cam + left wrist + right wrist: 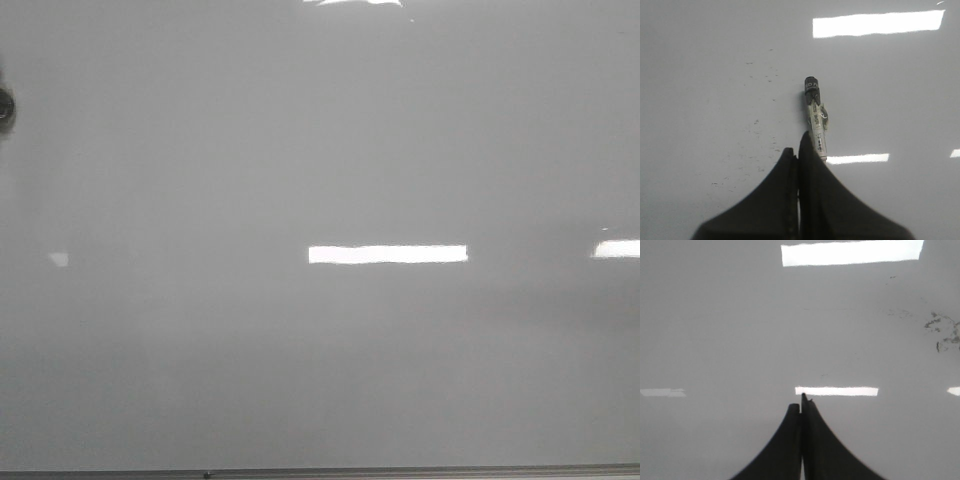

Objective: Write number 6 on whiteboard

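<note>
Whiteboard [715,75] under left end effector [799,150], marker [816,117] lying on board.

The right gripper [801,407], jaws pressed together, hangs over the smudged whiteboard [730,330].

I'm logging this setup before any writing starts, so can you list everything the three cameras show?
whiteboard: one, glossy pale grey-white, fills all three views; no digit on it.
edge strip: one, grey, along the board's near edge in the front view.
marker: one, white barrel with a black end, lying on the board by the left pincer's tips.
ink smudges: scattered, dark, on the board ahead of the right pincer; fainter specks by the marker.
dark round object: one, at the front view's left edge; unclear what it is.
left pincer: black, shut, empty.
right pincer: black, shut, empty.
</note>
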